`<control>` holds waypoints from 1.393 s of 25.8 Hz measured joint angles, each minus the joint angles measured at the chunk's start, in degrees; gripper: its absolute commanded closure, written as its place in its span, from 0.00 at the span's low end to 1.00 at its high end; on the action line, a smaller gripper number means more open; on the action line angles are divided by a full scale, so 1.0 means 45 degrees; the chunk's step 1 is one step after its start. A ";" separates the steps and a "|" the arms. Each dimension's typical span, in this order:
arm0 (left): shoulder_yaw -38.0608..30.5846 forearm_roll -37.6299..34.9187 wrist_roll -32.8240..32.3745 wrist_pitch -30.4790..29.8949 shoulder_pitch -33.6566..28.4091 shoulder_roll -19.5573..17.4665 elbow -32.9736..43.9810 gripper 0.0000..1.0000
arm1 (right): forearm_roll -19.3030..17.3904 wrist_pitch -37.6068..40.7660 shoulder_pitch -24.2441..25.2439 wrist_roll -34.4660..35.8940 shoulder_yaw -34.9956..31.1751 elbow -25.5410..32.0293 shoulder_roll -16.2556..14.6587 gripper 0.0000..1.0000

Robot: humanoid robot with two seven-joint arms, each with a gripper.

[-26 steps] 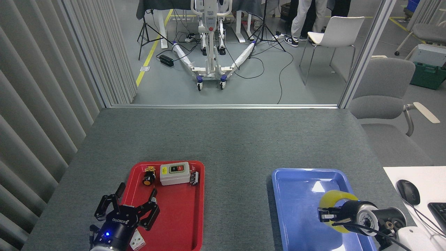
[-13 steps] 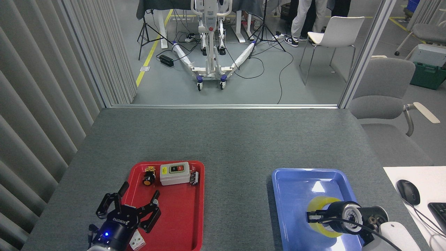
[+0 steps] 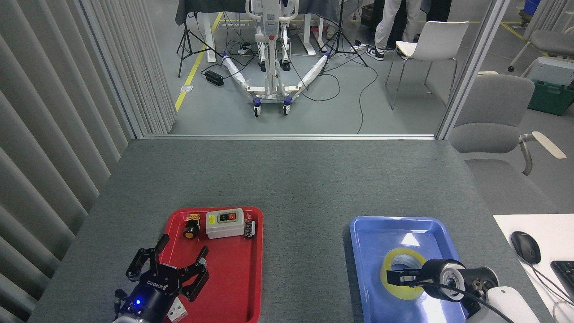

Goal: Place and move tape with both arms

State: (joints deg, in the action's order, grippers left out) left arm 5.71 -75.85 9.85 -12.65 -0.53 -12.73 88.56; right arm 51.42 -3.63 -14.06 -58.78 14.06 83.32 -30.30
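Nearest the robot, the left gripper [image 3: 172,271] hangs over the near left corner of the red tray [image 3: 233,287], its 2 black fingers spread wide apart with nothing between them. Across the gap of grey table [image 3: 296,179], the right gripper [image 3: 397,278] reaches in from the lower right and sits at the tape [image 3: 401,273], which lies in the blue tray [image 3: 381,229].

The tape appears flat on the tray floor, its hole facing up (so its axis stands roughly vertical), and the right gripper's fingertips overlap the roll, with one finger seeming to dip into the core. Whether those fingers are clamped on the roll's wall or have let go cannot be told from this angle, since the gripper is seen almost end-on and dark.

The relation that matters: the tape lies directly at the tip of the right gripper and well apart from the left one, with the whole bare strip of table between the 2 trays in the way. The right arm is by far the nearer; the left would have to cross to the right to reach the roll.

Farther back on the red tray, along its far edge, stand a grey switch box [image 3: 224,223], a small yellow-and-black button part [image 3: 191,229] to its left and a little dark piece [image 3: 250,229] to its right.
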 measured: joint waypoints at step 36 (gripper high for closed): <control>-0.2409 -0.0191 -0.1426 0.1699 -0.0811 0.0790 0.0393 0.00 | 0.3261 0.0291 0.4817 1.3963 -0.2417 0.1696 0.0929 0.00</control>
State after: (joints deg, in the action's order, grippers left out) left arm -5.13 -76.71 3.43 -5.01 -4.17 -9.18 90.33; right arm 66.09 -2.32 7.61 4.06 3.18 90.95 -26.12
